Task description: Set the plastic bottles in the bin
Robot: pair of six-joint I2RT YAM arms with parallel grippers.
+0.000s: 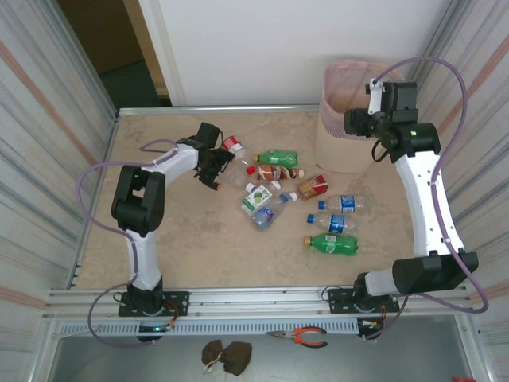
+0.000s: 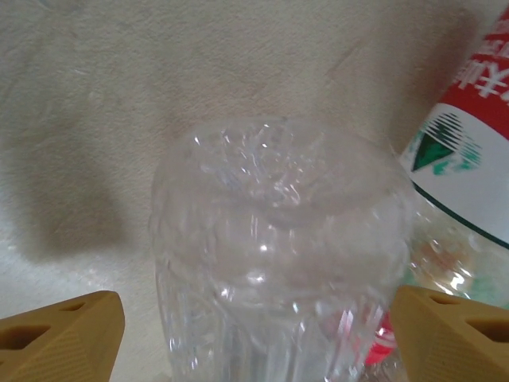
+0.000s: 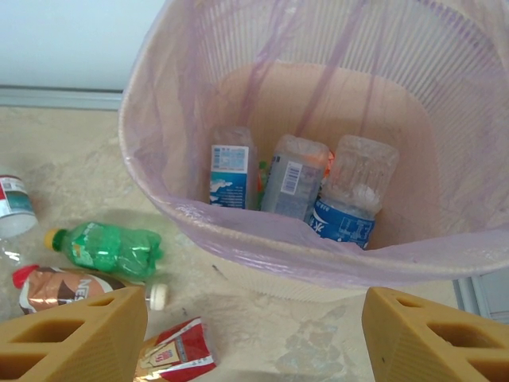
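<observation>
Bottles [image 1: 332,244] are scattered on the surface [image 1: 159,263] left of the bin [image 1: 338,151]; three are seen inside the bin. The left hand [image 1: 213,169] is opened wide astride a clear bottle [image 2: 270,263], not gripping it. The right hand [image 3: 254,330] is held open and empty above the bin.

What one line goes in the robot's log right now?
left claw open around clear bottle | right claw open, empty, at bin | three bottles seen inside | other bottles on table
</observation>
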